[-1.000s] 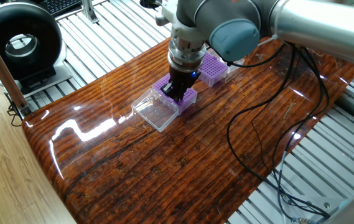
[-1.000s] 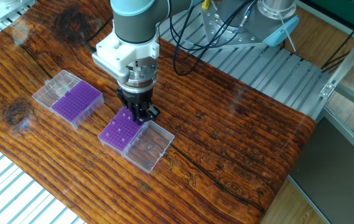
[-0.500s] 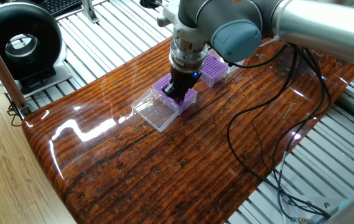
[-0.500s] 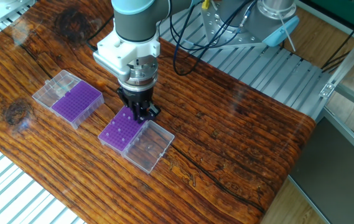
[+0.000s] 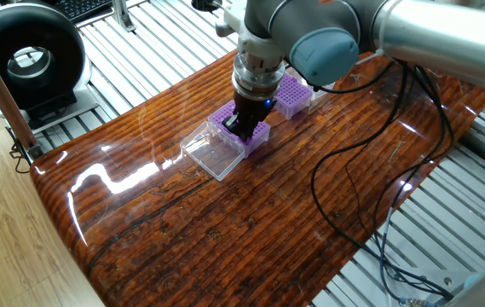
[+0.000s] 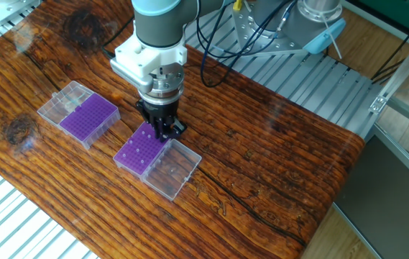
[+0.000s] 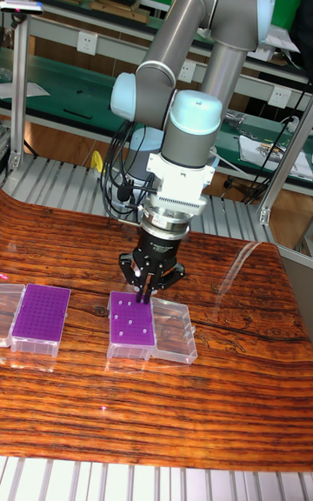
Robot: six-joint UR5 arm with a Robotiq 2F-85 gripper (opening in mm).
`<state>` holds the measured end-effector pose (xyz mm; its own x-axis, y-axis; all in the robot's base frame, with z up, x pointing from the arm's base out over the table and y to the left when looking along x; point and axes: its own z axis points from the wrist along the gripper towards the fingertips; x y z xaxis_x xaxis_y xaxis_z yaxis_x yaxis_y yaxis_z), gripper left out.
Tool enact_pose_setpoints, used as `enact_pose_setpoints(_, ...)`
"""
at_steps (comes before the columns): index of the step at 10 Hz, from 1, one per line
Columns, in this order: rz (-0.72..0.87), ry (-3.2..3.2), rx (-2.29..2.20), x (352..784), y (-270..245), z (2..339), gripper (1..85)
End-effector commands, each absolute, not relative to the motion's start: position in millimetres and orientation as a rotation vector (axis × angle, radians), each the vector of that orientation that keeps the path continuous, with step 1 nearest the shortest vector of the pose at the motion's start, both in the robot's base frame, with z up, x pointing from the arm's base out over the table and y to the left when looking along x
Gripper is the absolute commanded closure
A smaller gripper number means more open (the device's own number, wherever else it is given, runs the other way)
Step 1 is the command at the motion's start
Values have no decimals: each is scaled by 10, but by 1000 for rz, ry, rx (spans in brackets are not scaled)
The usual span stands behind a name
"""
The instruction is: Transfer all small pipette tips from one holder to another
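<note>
gripper (image 6: pixel 163 128) is down over the far corner of the nearer purple rack (image 6: pixel 141 150), fingers (image 7: pixel 142 287) pointing straight down at the grid, presumably so a tip seats or lifts cleanly along its hole axis. fingers look drawn close together at the tip, but i can't tell whether they're pinching a tip or just closed; nothing resolves between them in any view.

small pipette tips (image 7: pixel 129 318): a few pale dots scattered across that nearer rack in the tall view, too small to count reliably. the second purple rack (image 6: pixel 88 118) sits well apart on the same bench (image 6: pixel 276 173); can't tell whether its holes hold any tips.

each rack has its clear lid (image 6: pixel 172 167) hinged open flat beside it, which keeps the grid fully exposed from above. racks lie roughly parallel, so the arm likely only needs a short sideways hop between them.

judgement: mid-transfer, working a single tip at this rack; pick vs place not determinable.

no readable brands, labels or writing on racks, arm or bench.
</note>
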<state>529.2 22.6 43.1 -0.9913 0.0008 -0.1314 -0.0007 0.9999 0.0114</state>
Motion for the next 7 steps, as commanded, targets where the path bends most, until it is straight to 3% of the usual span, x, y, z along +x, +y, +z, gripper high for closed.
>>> enact_pose_setpoints(1,40,3007,-2,5287,231,436,670)
enact_pose_setpoints(7,56,2996,-6,5309,197,433,697)
